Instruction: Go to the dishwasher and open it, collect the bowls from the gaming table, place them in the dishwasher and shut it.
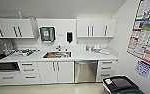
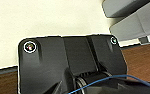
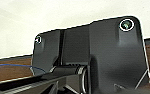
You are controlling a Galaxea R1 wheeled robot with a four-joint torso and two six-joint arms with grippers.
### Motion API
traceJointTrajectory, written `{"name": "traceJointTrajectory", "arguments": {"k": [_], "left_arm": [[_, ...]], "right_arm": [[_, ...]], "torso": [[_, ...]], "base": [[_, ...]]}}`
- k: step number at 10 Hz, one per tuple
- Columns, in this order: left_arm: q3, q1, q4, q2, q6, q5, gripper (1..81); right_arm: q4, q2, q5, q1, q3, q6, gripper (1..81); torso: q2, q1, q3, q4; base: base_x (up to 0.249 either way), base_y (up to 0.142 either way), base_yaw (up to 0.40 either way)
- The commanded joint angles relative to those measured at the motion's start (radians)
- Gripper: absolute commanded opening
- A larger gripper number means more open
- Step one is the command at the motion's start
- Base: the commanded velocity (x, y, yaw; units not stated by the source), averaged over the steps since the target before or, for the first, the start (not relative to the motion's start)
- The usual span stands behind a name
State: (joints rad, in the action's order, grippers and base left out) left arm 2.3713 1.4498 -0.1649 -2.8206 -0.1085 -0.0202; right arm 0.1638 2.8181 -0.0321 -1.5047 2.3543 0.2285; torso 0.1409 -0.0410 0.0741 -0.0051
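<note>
The dishwasher point(image 1: 85, 71) is a steel-fronted unit built in under the white counter point(image 1: 91, 57), right of the sink cabinet. Its door is closed, with a bar handle across the top. I face it from a few steps back, slightly to its left. In the left wrist view and the right wrist view, the robot's own dark plate covers the area where the grippers are, against a pale surface and a brown wood-coloured band. The bowls and the gaming table are out of view.
A sink point(image 1: 57, 54) sits mid-counter, with clutter point(image 1: 24, 52) to its left. A black bin point(image 1: 118, 84) stands at the near right by a wall with posters point(image 1: 146, 37). White cabinets flank the dishwasher. Pale open floor point(image 1: 53, 88) lies in front.
</note>
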Motion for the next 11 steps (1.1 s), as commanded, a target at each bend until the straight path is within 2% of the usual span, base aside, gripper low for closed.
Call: {"name": "traceJointTrajectory", "arguments": {"k": [1, 11], "left_arm": [[-0.007, -0.065, -0.012, 0.009, 0.001, 0.045, 81.1], [-0.009, -0.065, -0.012, 0.007, 0.001, 0.045, 81.1]], "right_arm": [[-0.003, -0.010, 0.043, 0.060, -0.015, -0.003, 81.1], [-0.003, -0.010, 0.043, 0.060, -0.015, -0.003, 81.1]], "torso": [[0.000, 0.000, 0.000, 0.000], [0.000, 0.000, 0.000, 0.000]], "base": [[0.111, 0.000, 0.000], [0.094, 0.000, 0.000]]}}
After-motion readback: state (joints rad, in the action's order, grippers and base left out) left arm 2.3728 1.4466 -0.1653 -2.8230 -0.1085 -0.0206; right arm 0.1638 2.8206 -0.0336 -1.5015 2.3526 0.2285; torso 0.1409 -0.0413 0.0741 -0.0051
